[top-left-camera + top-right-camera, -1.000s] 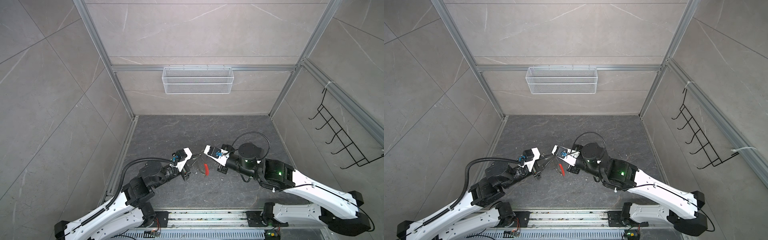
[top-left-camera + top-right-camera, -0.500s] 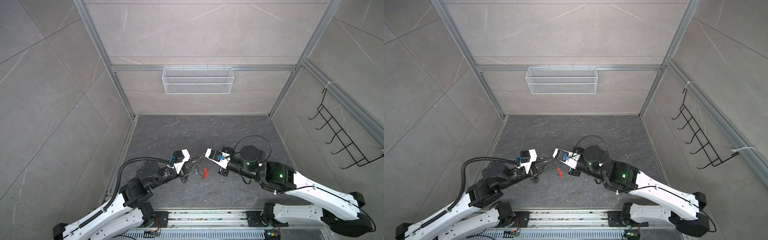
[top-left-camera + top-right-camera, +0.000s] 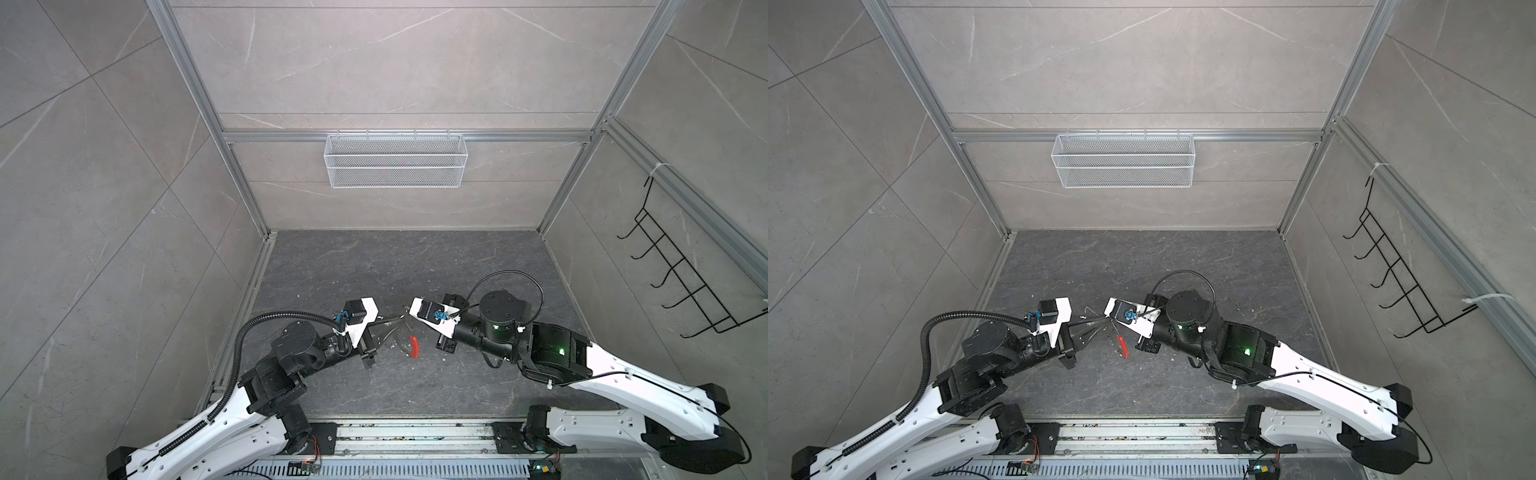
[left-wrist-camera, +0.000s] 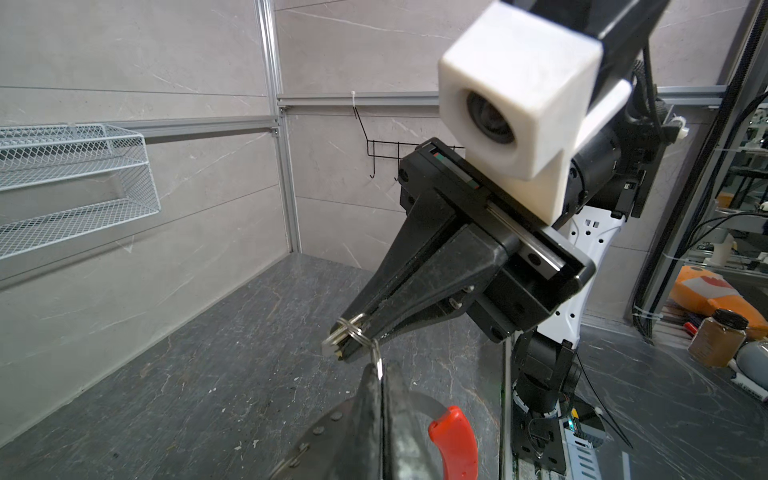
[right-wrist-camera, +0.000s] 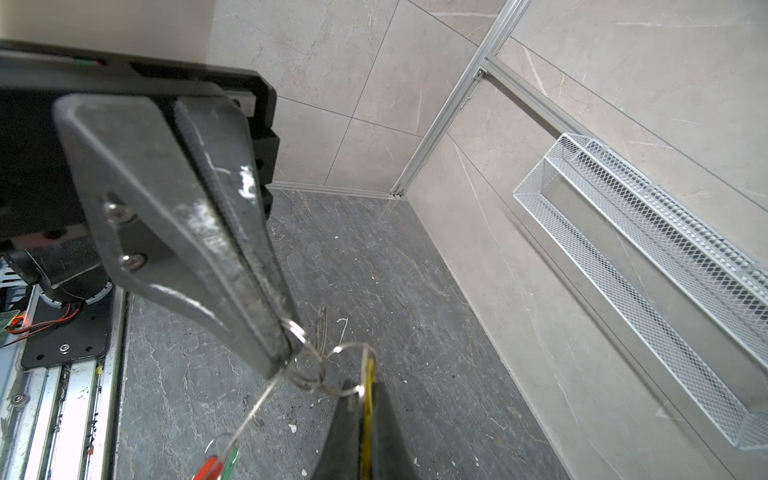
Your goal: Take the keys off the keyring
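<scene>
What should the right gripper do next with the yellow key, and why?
Probably ease the right gripper slowly away from the left gripper. It is shut on the yellow key, the left is shut on a small ring chained to it, so the key looks not yet free.

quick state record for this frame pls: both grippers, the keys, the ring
left gripper: shut, pinching a small split ring
right gripper: shut on the yellow key
link: small rings join the two grippers tip to tip
green key: not gripped, hanging low beside the red segment
keyring: grey holed band under the left gripper; contact with the floor unclear
task: neither key looks free yet
</scene>
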{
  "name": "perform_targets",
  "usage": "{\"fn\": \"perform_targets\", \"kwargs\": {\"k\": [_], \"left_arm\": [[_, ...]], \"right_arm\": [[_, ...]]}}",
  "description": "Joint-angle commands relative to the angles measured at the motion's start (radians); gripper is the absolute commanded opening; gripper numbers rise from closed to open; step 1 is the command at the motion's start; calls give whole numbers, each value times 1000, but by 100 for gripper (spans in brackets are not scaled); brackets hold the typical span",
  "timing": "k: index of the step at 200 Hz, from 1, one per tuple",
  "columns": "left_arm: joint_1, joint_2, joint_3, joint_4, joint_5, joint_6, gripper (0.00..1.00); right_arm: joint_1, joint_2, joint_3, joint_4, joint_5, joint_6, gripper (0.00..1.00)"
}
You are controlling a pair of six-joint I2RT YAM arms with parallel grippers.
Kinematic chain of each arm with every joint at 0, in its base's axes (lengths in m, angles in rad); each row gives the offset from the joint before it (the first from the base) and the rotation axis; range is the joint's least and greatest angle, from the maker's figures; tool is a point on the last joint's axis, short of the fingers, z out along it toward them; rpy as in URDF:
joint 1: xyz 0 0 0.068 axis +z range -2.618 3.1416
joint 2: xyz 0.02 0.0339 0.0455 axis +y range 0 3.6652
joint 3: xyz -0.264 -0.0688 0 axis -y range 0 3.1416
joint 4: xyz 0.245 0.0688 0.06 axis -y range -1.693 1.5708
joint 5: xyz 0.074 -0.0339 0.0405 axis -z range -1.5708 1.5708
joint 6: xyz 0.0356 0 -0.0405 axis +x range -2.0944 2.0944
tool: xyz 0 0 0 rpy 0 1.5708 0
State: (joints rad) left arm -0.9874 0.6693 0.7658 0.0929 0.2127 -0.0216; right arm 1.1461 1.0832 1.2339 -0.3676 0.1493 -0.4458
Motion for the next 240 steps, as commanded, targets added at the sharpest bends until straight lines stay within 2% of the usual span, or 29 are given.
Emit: {"fn": "perform_targets", "kwargs": {"k": [1, 63, 136, 205, 220, 240], "left_arm": [[-8, -18, -6, 97, 47, -32, 0], [-8, -20, -14, 131, -38, -74, 0], [-7, -32, -47, 194, -76, -84, 0], [-8, -28, -53, 166, -30, -37, 0], [-8, -21, -46, 141, -39, -32, 0], [-8, -11, -48, 130, -44, -35, 0]], "right_arm": [[-9, 22, -3, 36, 21, 8, 0], [-9, 32, -26, 52, -10, 33, 0], [-9, 21, -64, 73, -37, 73, 0], [-9, -9, -108, 86, -68, 157, 0], [-9, -37, -123, 103, -22, 184, 0], [-13, -83, -144, 120, 66, 216, 17]]}}
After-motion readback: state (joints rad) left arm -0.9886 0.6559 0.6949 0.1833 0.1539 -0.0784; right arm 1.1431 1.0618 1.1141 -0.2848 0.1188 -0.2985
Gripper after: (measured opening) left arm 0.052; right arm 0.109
